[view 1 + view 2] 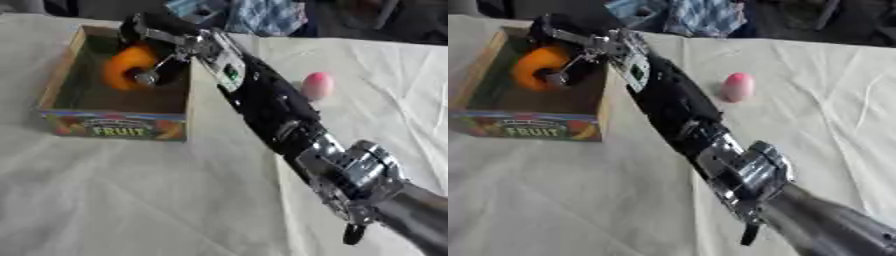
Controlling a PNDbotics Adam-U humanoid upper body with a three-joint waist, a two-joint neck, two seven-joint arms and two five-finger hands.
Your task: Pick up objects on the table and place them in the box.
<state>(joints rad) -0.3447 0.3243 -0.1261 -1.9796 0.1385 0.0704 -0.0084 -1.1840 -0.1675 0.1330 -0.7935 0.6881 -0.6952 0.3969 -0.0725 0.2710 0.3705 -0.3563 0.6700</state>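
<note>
right robot hand (162, 47): fingers curled round orange fruit (125, 66) | inside box (114, 124), upper left | pink egg-shaped object (317, 85) on surface (131, 200), right of arm

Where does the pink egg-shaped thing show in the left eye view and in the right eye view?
Left eye view: the pink thing lies on the cloth right of centre, in the upper half, just right of the robot's forearm.
Right eye view: it sits nearer the middle, again upper half, a little farther from the forearm.
Shared landmark: the box marked FRUIT, to its left in both views.
</note>
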